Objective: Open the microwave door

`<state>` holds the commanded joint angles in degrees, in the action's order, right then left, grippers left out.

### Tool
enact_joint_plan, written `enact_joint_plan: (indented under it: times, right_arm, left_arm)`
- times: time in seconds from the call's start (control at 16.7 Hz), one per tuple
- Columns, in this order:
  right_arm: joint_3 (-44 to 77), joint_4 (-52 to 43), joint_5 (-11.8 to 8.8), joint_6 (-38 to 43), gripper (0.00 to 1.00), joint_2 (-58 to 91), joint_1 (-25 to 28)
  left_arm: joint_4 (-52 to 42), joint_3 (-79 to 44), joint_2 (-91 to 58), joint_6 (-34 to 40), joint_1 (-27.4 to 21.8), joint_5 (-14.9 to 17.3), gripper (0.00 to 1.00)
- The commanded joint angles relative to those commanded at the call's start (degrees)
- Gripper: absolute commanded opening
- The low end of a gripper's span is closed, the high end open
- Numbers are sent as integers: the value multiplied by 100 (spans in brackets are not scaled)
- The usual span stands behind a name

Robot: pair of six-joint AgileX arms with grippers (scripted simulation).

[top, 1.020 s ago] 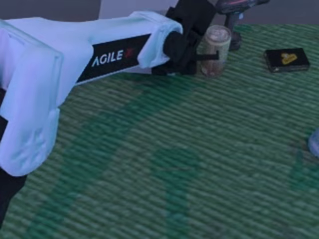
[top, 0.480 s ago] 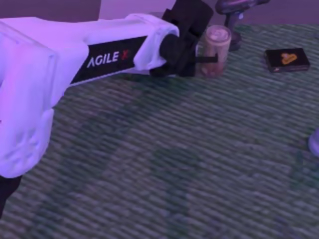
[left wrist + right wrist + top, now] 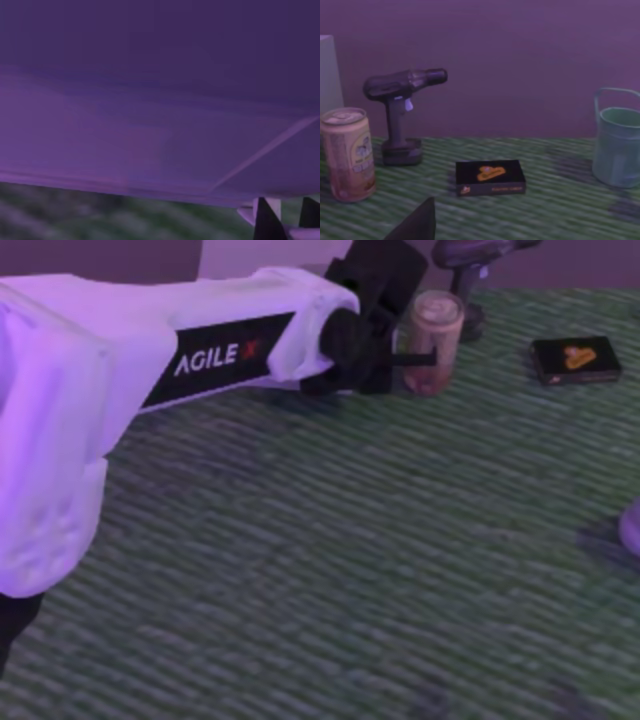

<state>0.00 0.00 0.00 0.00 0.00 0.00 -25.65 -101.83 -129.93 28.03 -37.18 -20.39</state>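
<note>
One arm working | left gripper at microwave, finger state unclear | risk: wrist knocks can sideways

Microwave cut off by the top view's upper edge, largely hidden behind left arm; drill likewise cropped; left wrist view shows blurred surface, gripper fingers and a strip of mat

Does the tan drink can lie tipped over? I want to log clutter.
No: the tan drink can stands upright on the green woven table mat beside the dark power drill.
</note>
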Motion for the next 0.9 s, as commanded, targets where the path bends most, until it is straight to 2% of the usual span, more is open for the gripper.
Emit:
enact_joint_plan:
  times: [0.9]
  right_arm:
    - [0, 0, 0, 0, 100, 0, 0]
  left_arm:
    - [93, 180, 62, -118, -35, 84, 0]
